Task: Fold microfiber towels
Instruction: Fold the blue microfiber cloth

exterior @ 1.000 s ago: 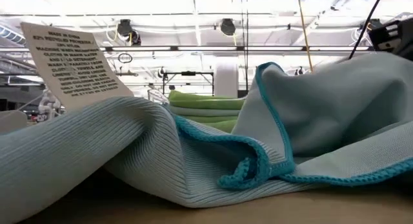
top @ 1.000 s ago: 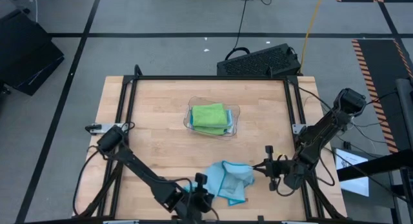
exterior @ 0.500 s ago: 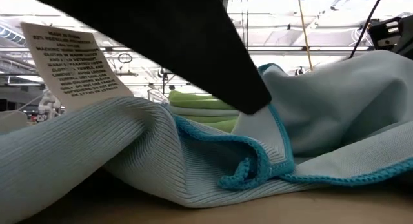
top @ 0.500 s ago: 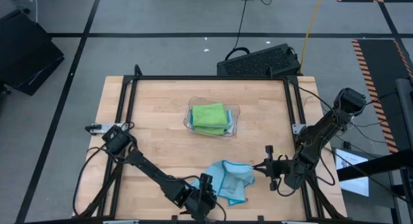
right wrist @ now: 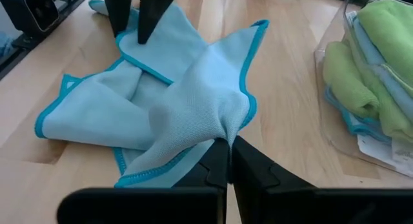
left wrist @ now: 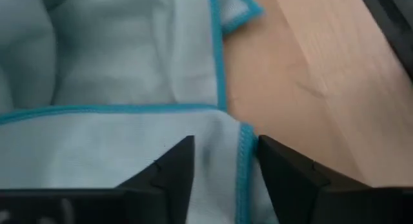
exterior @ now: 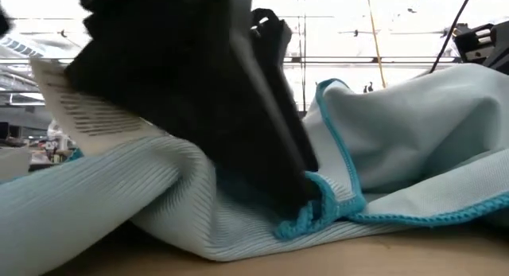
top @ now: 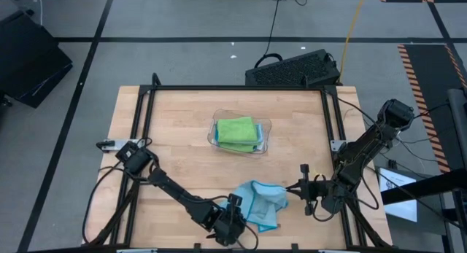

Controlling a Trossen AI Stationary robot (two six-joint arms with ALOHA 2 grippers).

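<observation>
Near the front edge of the wooden table (top: 175, 136), a light blue towel (top: 259, 203) lies crumpled, right gripper (right wrist: 229, 161) clamped on its bunched corner, left gripper (left wrist: 222, 169) with fingers apart straddling its hemmed edge, folded towels (top: 238, 132) in a clear tray (top: 265, 126) mid-table.

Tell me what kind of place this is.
Probably a robotics lab or workshop: a framed wooden table on grey floor marked with tape, cables trailing behind it, and striped hazard tape to one side.
</observation>
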